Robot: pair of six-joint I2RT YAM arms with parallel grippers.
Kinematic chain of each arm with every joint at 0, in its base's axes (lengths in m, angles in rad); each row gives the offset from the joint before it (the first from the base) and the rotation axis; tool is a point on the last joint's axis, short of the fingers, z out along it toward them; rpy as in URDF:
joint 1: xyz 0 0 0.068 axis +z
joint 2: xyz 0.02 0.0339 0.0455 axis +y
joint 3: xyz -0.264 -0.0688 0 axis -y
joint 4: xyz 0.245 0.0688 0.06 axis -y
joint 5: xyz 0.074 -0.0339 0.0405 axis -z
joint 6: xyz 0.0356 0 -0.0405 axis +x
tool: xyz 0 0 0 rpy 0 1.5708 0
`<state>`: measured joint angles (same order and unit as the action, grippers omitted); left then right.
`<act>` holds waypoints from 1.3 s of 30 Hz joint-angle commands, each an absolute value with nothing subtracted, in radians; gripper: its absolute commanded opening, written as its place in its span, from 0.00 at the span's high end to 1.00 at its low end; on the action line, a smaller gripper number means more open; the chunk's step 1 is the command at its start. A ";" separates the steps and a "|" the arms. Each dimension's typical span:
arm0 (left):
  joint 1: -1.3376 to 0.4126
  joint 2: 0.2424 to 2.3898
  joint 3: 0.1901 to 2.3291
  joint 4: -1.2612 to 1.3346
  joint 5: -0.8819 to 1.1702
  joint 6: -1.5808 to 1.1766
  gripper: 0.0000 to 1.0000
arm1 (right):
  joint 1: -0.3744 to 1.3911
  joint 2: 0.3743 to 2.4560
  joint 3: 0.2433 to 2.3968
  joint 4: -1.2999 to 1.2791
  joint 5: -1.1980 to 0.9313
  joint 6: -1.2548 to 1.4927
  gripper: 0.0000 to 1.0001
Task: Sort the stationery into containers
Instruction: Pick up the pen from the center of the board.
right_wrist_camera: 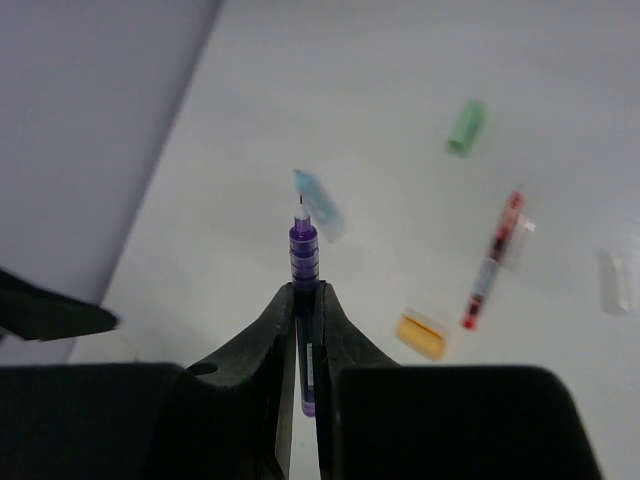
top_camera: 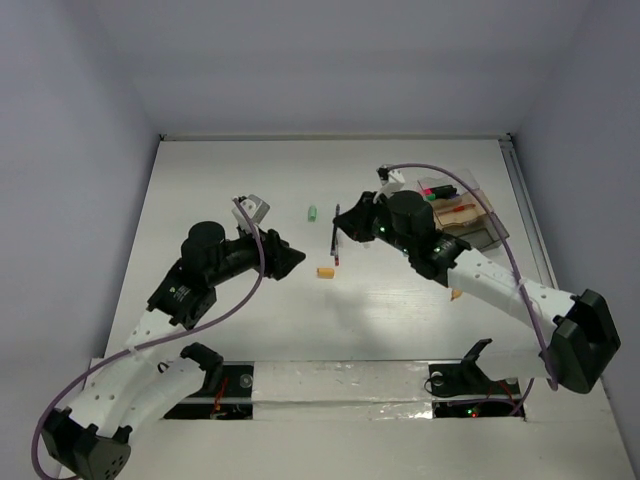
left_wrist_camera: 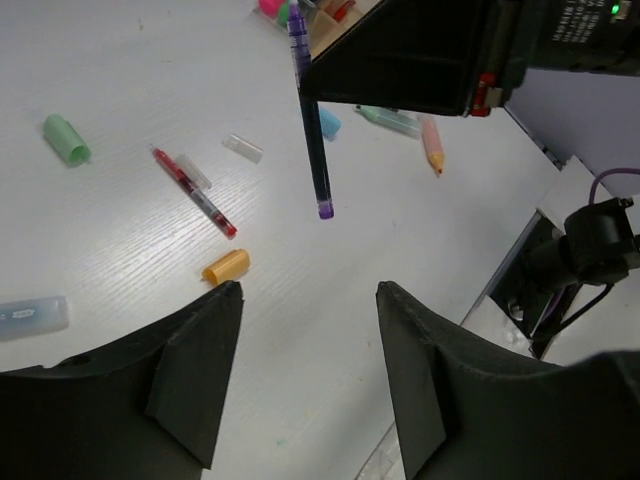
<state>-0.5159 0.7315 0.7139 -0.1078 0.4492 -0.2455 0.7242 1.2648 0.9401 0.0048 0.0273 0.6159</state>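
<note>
The right arm's jaws are pressed together on a slim dark-purple plastic pen (right_wrist_camera: 303,245). It runs lengthwise between them with its ribbed purple end poking out past their tips, and it is held off the white worktop (left_wrist_camera: 120,60) beside a thin red-and-clear pen (left_wrist_camera: 195,190) lying flat. The left arm's jaws stand spread with nothing between them, above a small orange pen cap (left_wrist_camera: 226,266) that lies near the red pen.
</note>
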 commanded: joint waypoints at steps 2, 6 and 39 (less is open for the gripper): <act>-0.485 0.753 0.732 -0.043 0.492 -0.253 0.48 | 0.785 1.313 0.988 0.362 -0.044 0.614 1.00; -0.439 0.772 0.729 -0.029 0.514 -0.259 0.48 | 0.796 1.380 1.017 0.445 -0.116 0.634 1.00; -0.377 0.784 0.729 0.005 0.537 -0.278 1.00 | 0.861 1.454 0.997 0.570 -0.241 0.730 0.74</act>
